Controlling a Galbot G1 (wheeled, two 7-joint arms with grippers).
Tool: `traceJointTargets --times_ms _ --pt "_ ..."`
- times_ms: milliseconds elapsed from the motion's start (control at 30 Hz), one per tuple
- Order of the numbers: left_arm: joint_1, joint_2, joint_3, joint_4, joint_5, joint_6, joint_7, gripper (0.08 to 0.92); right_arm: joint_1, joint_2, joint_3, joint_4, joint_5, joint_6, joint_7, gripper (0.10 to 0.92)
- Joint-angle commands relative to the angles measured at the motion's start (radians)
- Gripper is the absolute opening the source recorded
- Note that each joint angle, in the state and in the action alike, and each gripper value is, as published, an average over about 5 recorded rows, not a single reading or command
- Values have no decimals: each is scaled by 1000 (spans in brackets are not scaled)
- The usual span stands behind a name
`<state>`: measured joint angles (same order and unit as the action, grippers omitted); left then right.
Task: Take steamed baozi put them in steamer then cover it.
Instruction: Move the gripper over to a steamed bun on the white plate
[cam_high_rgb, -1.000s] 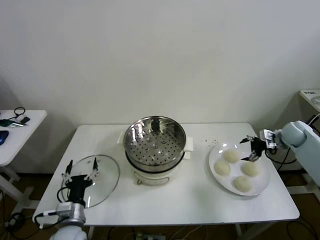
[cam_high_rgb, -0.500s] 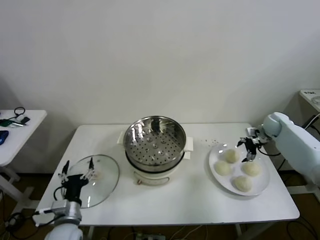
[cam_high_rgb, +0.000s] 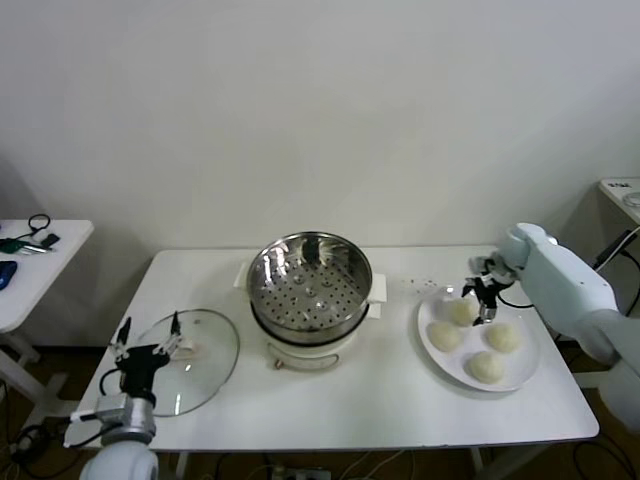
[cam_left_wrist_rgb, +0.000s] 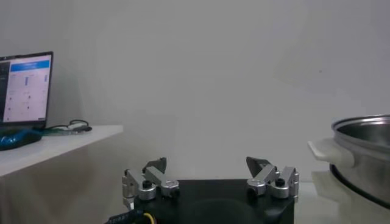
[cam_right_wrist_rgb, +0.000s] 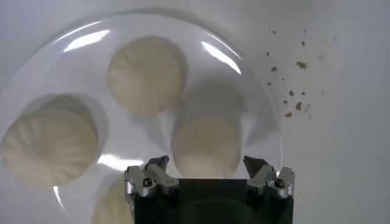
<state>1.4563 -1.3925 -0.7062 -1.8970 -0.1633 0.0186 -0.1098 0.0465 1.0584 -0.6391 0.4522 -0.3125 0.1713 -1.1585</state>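
step: first pick, steamer (cam_high_rgb: 309, 287) at frame centre is empty
right gripper (cam_high_rgb: 483, 296): jaws spread, empty, over rear bun (cam_right_wrist_rgb: 206, 146) on the plate (cam_high_rgb: 520, 369), right of frame
advice: descend centred, close softly (dough dents)
left gripper (cam_high_rgb: 146, 338): released, by glass lid (cam_high_rgb: 205, 362), lower left

You have a white table (cam_high_rgb: 380, 400) in front of a plain white wall (cam_high_rgb: 320, 110). On the right part of the table lies a flat white plate (cam_high_rgb: 527, 372). Just beside the plate, toward the middle of the table, you can see some small dark crumbs (cam_high_rgb: 418, 283). At the far left stands a second small table (cam_high_rgb: 30, 275); on it you see a black cable (cam_high_rgb: 40, 222) and a laptop (cam_left_wrist_rgb: 25, 88) with its screen lit. At the far right edge another white surface (cam_high_rgb: 622, 195) shows.
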Motion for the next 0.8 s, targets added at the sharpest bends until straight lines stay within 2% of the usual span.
traceJointTargets --times_ms 33,167,400,800 --pt "-2 7 -3 6 -7 -4 1 823 12 55 3 -70 -30 9 1 823" --pt "0 7 -3 7 -8 -5 1 823 18 59 6 -82 -39 12 -2 808" --pt "-1 10 -4 13 -10 -6 -1 823 17 53 4 -84 -40 16 -9 698" --pt "8 14 -11 4 -14 -3 -6 823 43 31 -17 -46 -17 33 -13 662"
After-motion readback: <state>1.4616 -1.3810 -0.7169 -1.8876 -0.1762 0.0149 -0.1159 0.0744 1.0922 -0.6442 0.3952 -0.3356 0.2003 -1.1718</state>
